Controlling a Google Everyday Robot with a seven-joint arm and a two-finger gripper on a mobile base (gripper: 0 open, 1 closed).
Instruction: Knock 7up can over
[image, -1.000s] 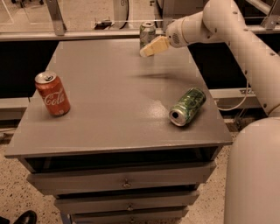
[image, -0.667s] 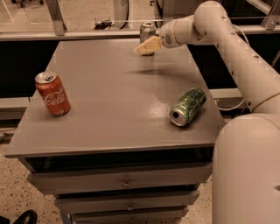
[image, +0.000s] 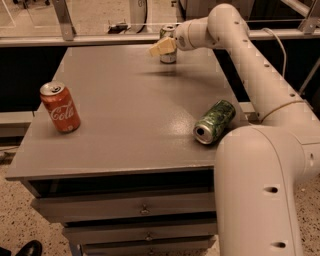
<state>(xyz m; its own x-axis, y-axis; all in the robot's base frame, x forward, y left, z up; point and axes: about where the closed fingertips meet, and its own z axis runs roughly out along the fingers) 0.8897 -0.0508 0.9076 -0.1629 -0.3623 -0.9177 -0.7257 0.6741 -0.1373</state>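
Note:
The 7up can (image: 168, 54) stands upright at the far edge of the grey table (image: 130, 110), its silver top showing; my arm hides part of its body. My gripper (image: 161, 47) is at the end of the white arm that reaches in from the right. Its pale fingertips point left and sit right in front of the can's upper half, at its left side. I cannot tell whether it touches the can.
A red Coca-Cola can (image: 60, 107) stands upright near the table's left edge. A dark green patterned can (image: 214, 121) lies on its side near the right edge, close to my arm's base. Drawers sit below the tabletop. A rail runs behind the table.
My gripper has moved left across the front of the 7up can. The can still stands upright.

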